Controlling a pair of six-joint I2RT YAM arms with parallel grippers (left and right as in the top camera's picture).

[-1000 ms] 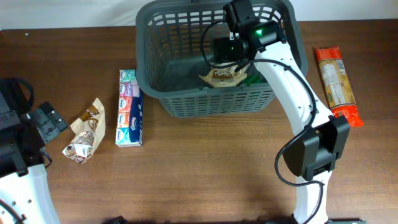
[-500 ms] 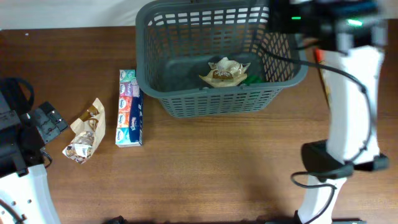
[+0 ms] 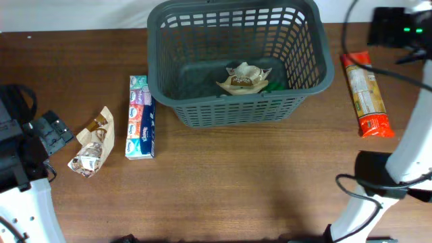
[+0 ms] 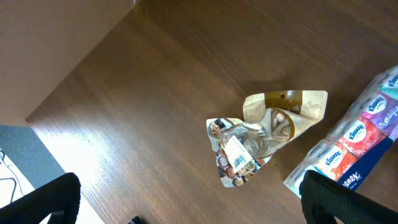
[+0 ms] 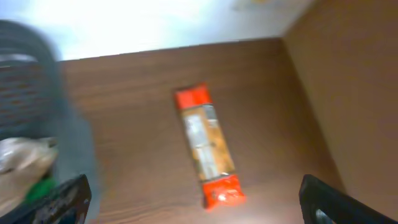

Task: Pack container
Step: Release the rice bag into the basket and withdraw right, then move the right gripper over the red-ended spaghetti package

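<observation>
The dark grey slotted container (image 3: 307,50) stands at the back middle of the table. Inside it lie a tan snack bag (image 3: 243,78) and something green (image 3: 275,86). My right gripper (image 3: 398,27) is high at the far right, open and empty, above the red and tan packet (image 3: 365,93). The right wrist view shows that packet (image 5: 205,146) and the container's edge (image 5: 43,106). My left gripper (image 3: 50,131) is open and empty at the left, beside a crumpled snack bag (image 3: 91,143), which also shows in the left wrist view (image 4: 261,134).
A pack of tissue packets (image 3: 140,117) lies left of the container; it shows in the left wrist view (image 4: 357,140) too. The table's left edge (image 4: 37,121) is close to my left gripper.
My right arm has lifted out of the container and swung right to above the red packet. The tan snack bag stays in the container. The left arm has not moved.
</observation>
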